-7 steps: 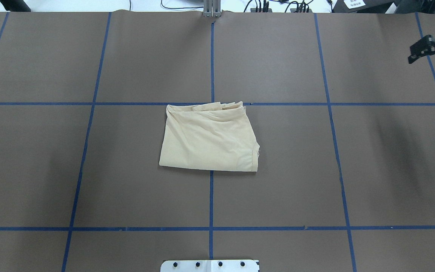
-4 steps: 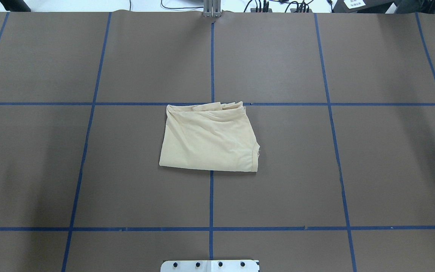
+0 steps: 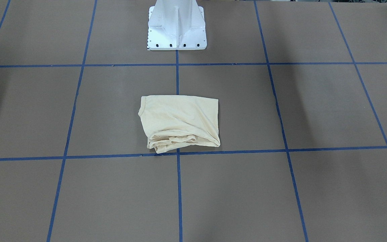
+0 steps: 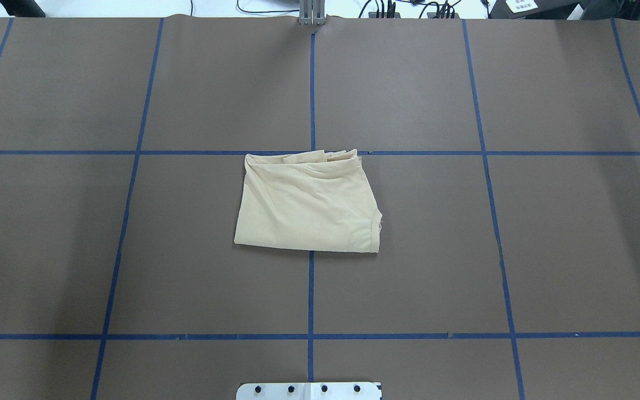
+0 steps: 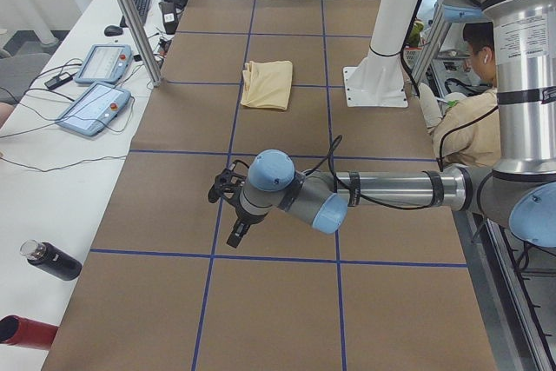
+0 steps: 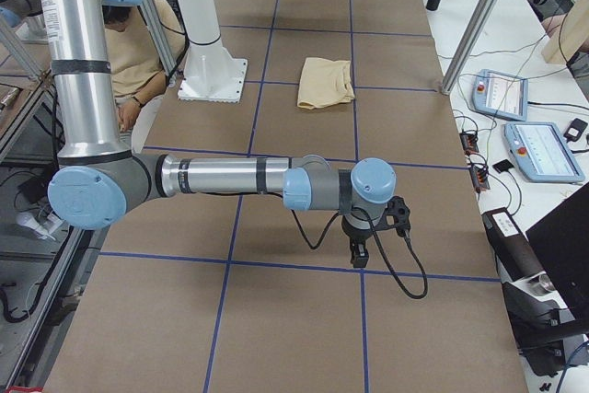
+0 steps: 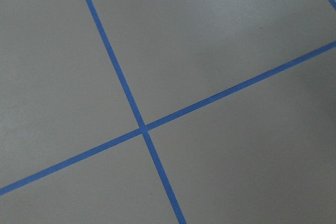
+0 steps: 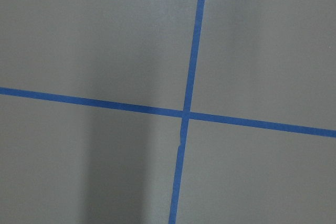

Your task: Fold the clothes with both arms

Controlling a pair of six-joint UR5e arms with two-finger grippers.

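The cream-yellow T-shirt (image 4: 309, 203) lies folded into a small rectangle at the table's middle; its print and neck tag are hidden. It also shows in the front view (image 3: 180, 122) and both side views (image 5: 267, 84) (image 6: 327, 82). Both arms are stretched out low, far from the shirt. My left gripper (image 5: 233, 215) hangs over the table's left end and my right gripper (image 6: 361, 241) over the right end. They show only in the side views, so I cannot tell whether they are open or shut. Both wrist views show only brown paper and blue tape lines.
The white pedestal base (image 3: 176, 30) stands at the robot's side of the table. Teach pendants (image 5: 95, 84) (image 6: 543, 149), cables and a dark bottle (image 5: 52, 260) lie on the white bench along the table's far side. A metal post (image 5: 130, 19) stands by the far edge. A seated person (image 5: 469, 119) is behind the robot.
One second ago the right gripper showed at the overhead view's right edge and a dark tip at its left edge; both have left that view. The shirt has not moved.
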